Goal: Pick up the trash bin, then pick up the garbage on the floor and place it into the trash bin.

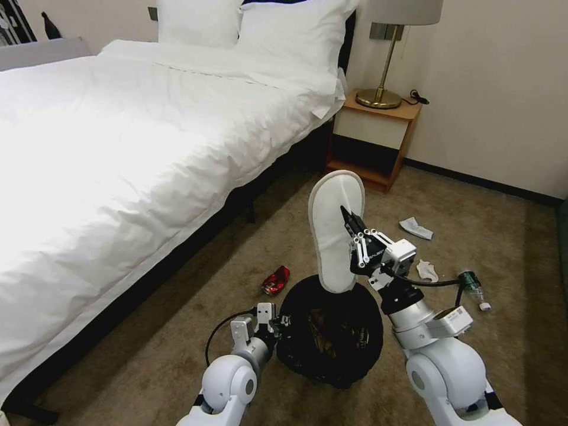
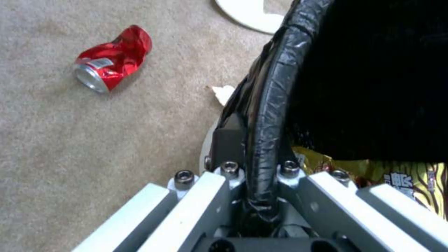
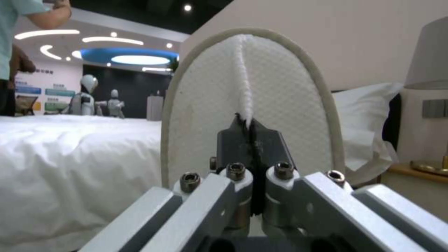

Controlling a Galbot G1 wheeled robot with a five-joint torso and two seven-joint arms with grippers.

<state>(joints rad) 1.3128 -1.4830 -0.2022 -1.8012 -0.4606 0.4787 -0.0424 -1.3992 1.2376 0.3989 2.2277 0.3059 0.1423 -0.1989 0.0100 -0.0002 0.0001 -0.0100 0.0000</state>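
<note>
Left gripper (image 1: pixel 278 326) clamped on trash bin (image 1: pixel 331 331) rim, bin held low over carpet beside bed, right gripper (image 1: pixel 349 222) pinching white slipper (image 1: pixel 332 225) upright above bin, crushed red can (image 1: pixel 276 280) nearby.

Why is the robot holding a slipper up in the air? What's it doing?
It's tidying a bedroom floor. The left gripper is clamped on the rim of the black trash bin, holding it up. The right gripper pinches a white slipper upright, its lower end at the bin's opening. A yellow snack packet is inside. On the carpet lie a crushed red can, white tissues and a green bottle.
</note>
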